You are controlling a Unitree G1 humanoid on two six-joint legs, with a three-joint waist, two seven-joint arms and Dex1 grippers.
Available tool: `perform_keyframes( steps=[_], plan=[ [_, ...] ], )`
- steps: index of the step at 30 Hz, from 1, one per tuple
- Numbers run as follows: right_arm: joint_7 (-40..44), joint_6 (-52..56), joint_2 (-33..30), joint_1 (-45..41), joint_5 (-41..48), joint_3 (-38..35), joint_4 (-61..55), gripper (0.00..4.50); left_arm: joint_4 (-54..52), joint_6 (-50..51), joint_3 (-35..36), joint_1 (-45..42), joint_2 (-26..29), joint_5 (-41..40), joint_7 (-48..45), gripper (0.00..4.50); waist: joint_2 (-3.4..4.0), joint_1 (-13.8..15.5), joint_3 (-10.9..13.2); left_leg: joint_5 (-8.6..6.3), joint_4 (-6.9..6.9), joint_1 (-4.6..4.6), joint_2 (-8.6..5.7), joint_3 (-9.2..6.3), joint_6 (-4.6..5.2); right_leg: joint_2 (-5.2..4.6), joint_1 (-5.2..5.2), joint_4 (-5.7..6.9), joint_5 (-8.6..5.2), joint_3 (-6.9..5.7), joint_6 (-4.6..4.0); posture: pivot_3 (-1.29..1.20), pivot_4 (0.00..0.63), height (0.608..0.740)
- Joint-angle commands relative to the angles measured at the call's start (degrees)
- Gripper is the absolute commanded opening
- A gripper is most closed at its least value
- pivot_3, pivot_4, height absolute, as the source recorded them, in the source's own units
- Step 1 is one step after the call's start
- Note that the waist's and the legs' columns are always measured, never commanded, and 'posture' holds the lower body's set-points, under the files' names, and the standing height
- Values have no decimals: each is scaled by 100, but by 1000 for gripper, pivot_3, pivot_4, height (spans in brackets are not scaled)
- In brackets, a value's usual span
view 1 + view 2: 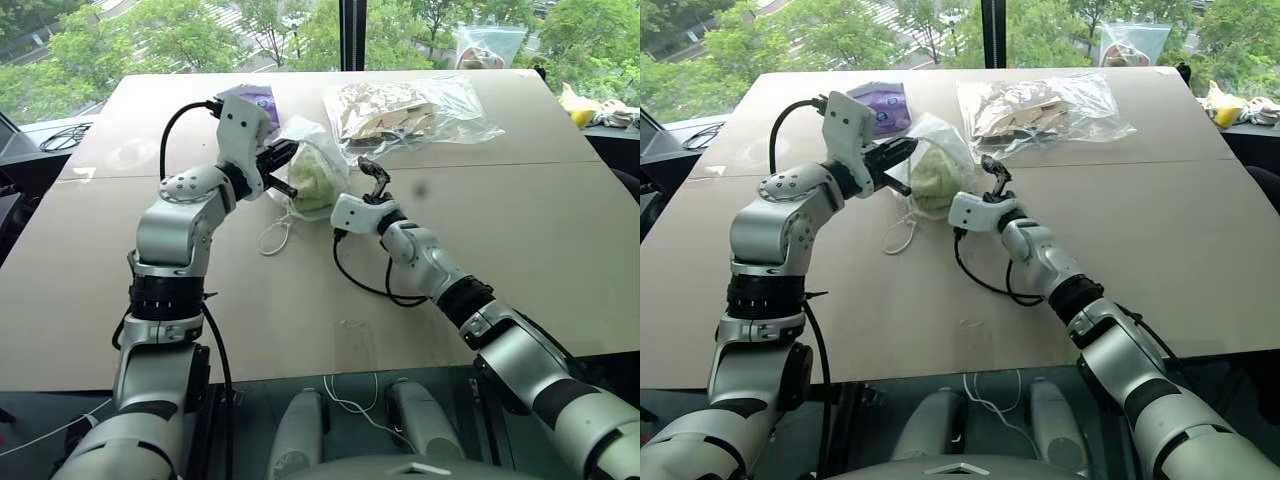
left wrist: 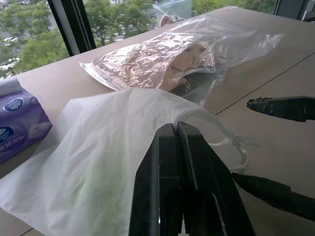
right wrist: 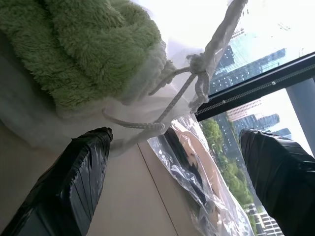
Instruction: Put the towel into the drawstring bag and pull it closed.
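The drawstring bag (image 1: 303, 137) sits on the table left of centre, milky white, with the green towel (image 1: 316, 182) showing through it. The towel (image 3: 83, 49) lies inside the bag's mouth in the right wrist view. My left gripper (image 1: 284, 160) is shut on the bag's left edge, its fingers (image 2: 177, 187) pressed together. A white cord loop (image 1: 274, 236) hangs down to the table, and a knotted cord (image 3: 197, 69) crosses the bag's other side. My right gripper (image 1: 375, 175) stands open just right of the bag, its fingers (image 3: 74, 182) apart with the cord between and beyond them, untouched.
A larger clear bag with brown paper (image 1: 410, 110) lies behind and to the right. Behind my left gripper sits a purple tissue pack (image 1: 255, 100). Another clear bag (image 1: 487, 45) stands at the table's far edge. Bare table (image 1: 520, 230) stretches to the right and front.
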Motion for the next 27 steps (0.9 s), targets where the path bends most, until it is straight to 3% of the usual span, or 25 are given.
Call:
perform_keyframes(
  steps=[1, 20, 27],
  plan=[
    [-514, 75, 20, -202, -66, -228, -208, 4433, -284, -44, 8, -54, 32, -21, -10, 0, 0, -1, 0, 0, 0, 0, 0, -1, 0, 0, 0, 0, 0, 0, 0, 0, 150, 740],
    [-858, -602, 465, -814, 332, -411, 1161, 4433, -342, -106, -39, 88, 14, -28, -4, 0, 0, -15, 0, 0, -4, 0, 0, -1, 0, 0, 0, -1, 0, 0, 0, 0, 150, 740],
    [-1115, -653, 325, -854, -67, -126, 1243, 4433, -326, -91, -38, 120, 28, -30, -25, 0, 0, -14, 0, 0, -5, 1, 0, 0, 0, 0, 0, 0, 0, 0, 0, 0, 150, 740]
  ],
)
